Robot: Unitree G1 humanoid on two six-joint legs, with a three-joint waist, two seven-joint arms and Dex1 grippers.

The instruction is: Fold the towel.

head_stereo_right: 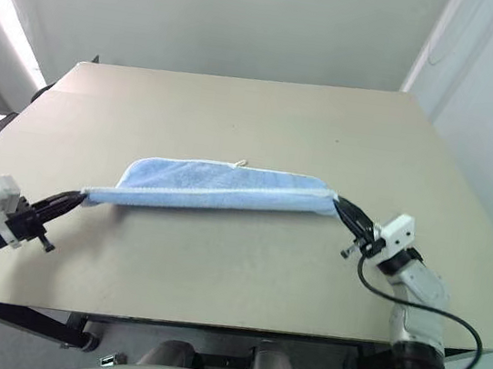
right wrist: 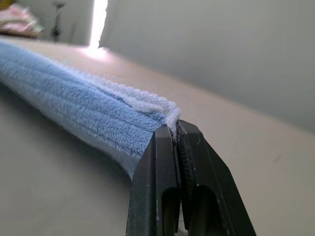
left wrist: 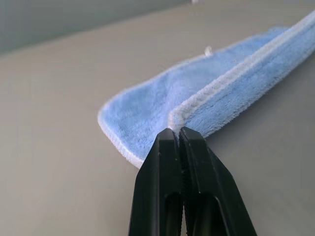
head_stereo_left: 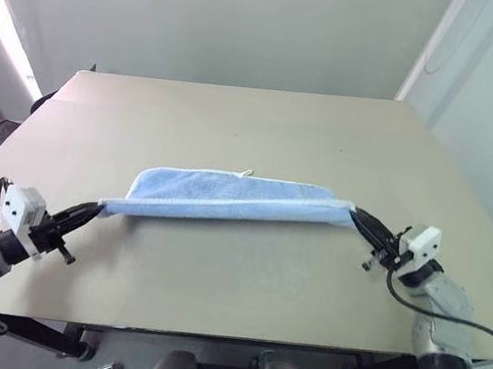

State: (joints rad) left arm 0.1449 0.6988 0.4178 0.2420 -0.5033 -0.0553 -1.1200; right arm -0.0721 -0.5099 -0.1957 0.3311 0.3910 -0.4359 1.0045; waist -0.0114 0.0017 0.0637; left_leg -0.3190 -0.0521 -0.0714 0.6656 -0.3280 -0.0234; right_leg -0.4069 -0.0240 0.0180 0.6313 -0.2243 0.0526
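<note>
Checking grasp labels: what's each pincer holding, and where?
Both hold the light blue terry towel: left pincer and right pincer each pinch an end corner.

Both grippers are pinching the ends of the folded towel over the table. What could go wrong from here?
1. The left gripper and right gripper each clamp only the white edging at a corner of the towel; a tug could pull it free.
2. The towel hangs stretched between them, so uneven lowering may skew the fold.
3. The layers could slide apart on the table when released.
</note>
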